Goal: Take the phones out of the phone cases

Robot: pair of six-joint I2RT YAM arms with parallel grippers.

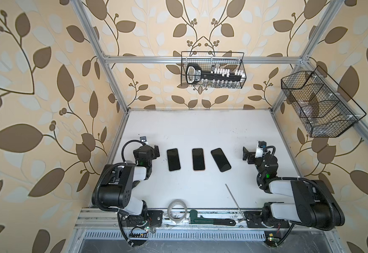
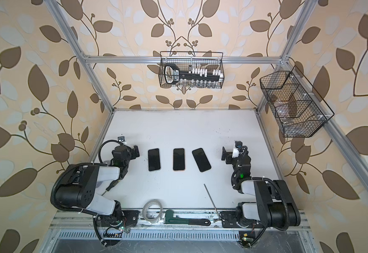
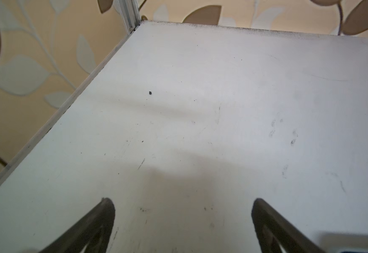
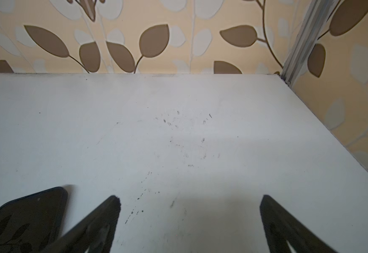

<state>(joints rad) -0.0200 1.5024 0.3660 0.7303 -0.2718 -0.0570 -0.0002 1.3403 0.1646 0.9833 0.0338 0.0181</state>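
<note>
White desk (image 1: pixel 200 127), scuffed and speckled; leaf wallpaper (image 1: pixel 36 87) all round. Left phone (image 1: pixel 173 159), middle phone (image 1: pixel 198 159) and right phone (image 1: pixel 220 160) lie mid-desk. My left tool (image 3: pixel 182 200) at nine o'clock and right tool (image 4: pixel 190 198) at three o'clock are both spread and empty.

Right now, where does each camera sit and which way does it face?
Top view: overhead, near edge, looking down on the table, left arm, right arm, leftmost phone, middle phone, rightmost phone.
Top view: same head, same scene, middle phone included.
Left wrist: on the left arm, facing the table's far left corner; open left gripper shows.
Right wrist: on the right arm, facing the far right corner; open right gripper and rightmost phone show.
Shared: rightmost phone, also in both top views.
</note>
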